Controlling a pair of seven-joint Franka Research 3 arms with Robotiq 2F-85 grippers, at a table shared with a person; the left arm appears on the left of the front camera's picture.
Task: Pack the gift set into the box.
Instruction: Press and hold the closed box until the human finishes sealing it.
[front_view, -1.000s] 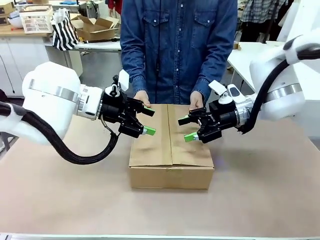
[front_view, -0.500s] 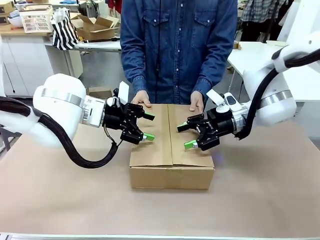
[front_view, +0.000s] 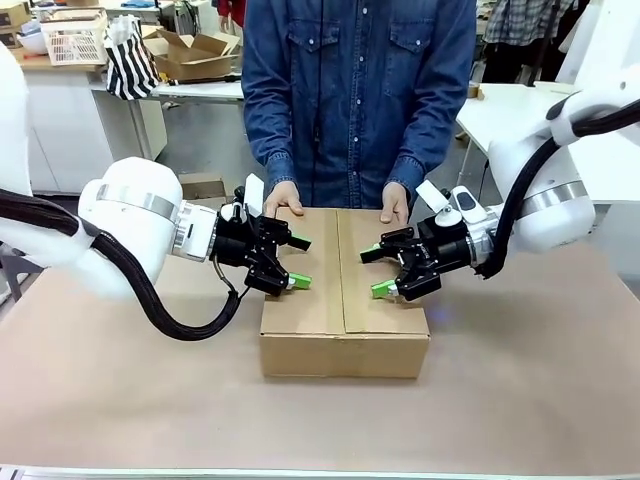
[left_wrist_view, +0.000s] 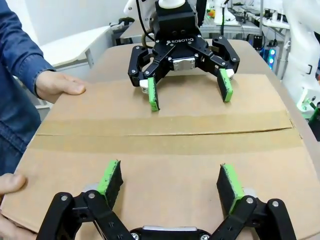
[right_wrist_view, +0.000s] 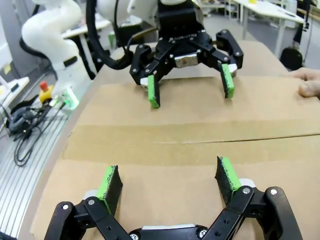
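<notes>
Front view: we saw the box (front_view: 344, 312) sitting mid-tabletop (front_view: 130, 400), flaps folded shut w/ a seam down the middle. Left claw (front_view: 298, 262) hung over the box's left top flap, jaws apart, nothing held. Right claw (front_view: 374, 270) hung over the right flap, also spread & empty. The 2 claws faced each other across the seam. At the far edge a person in a denim shirt had both hands on the box top: one hand (front_view: 284, 197) at the far-left corner, other hand (front_view: 393, 203) at the far-right. Behind, on a counter, stood a striped bag (front_view: 129, 62), a white lattice basket (front_view: 73, 38) & a smaller open carton (front_view: 192, 55).

Left wrist view: we looked along our own left claw (left_wrist_view: 171, 184), green pads wide apart above the closed flap, gripping nothing. Opposite, beyond the seam, the right claw (left_wrist_view: 190, 93) was open too. Person's hand (left_wrist_view: 58, 85) lay flat on the box (left_wrist_view: 165, 150) edge at pic left.

Right wrist view: right claw (right_wrist_view: 170, 185) was spread over the cardboard, empty. Left claw (right_wrist_view: 191, 89) opposite, open. Fingertips of a hand (right_wrist_view: 312, 85) touched the box (right_wrist_view: 175, 140) at pic right.
</notes>
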